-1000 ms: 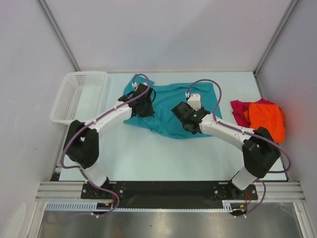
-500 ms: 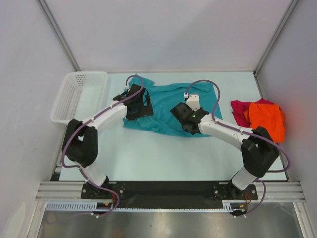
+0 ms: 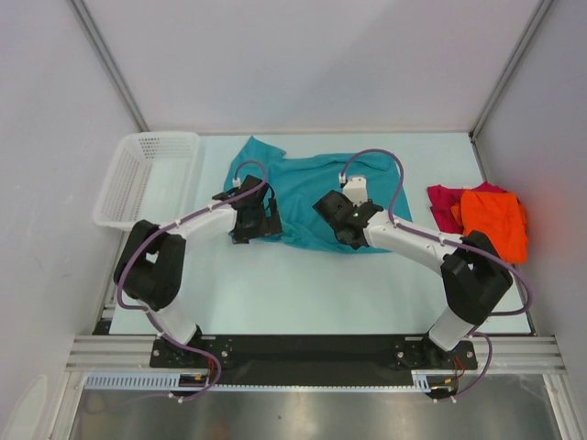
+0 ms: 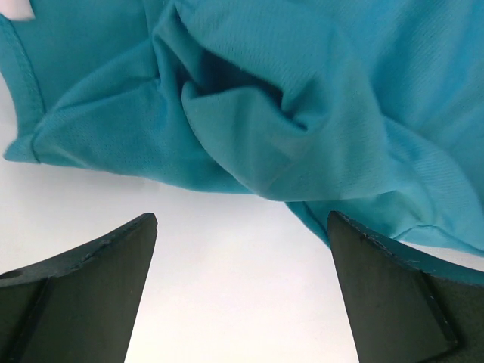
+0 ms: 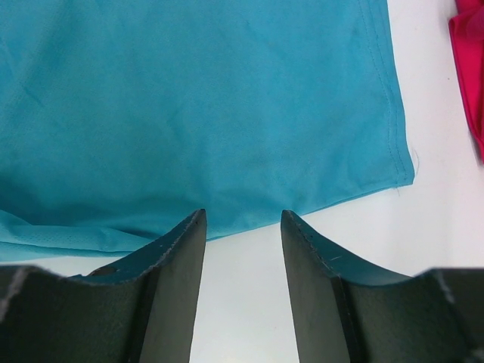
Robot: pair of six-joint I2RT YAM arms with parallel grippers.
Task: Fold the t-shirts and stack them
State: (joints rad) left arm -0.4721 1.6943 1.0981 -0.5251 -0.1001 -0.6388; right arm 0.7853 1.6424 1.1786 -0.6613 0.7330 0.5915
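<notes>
The teal-blue t-shirt (image 3: pixel 312 192) lies spread in the middle of the table, bunched into folds (image 4: pixel 249 98) at its left side. My left gripper (image 3: pixel 256 223) hangs at the shirt's near left edge. It (image 4: pixel 242 227) is open wide, with only bare table between its fingers (image 4: pixel 91 280). My right gripper (image 3: pixel 343 218) is over the shirt's near hem (image 5: pixel 227 113). It (image 5: pixel 242 215) is open and holds nothing, its fingertips (image 5: pixel 189 227) just short of the hem. The orange t-shirt (image 3: pixel 496 223) lies on the magenta-red one (image 3: pixel 444 203) at the right.
A white mesh basket (image 3: pixel 147 179) stands at the table's far left corner. Grey walls close in the back and both sides. The magenta-red shirt's edge (image 5: pixel 469 68) shows at the right of the right wrist view.
My left gripper has opened, let go of the teal shirt and drawn back towards the near edge. The shirt's left side has dropped onto the table. The right gripper has barely shifted.
</notes>
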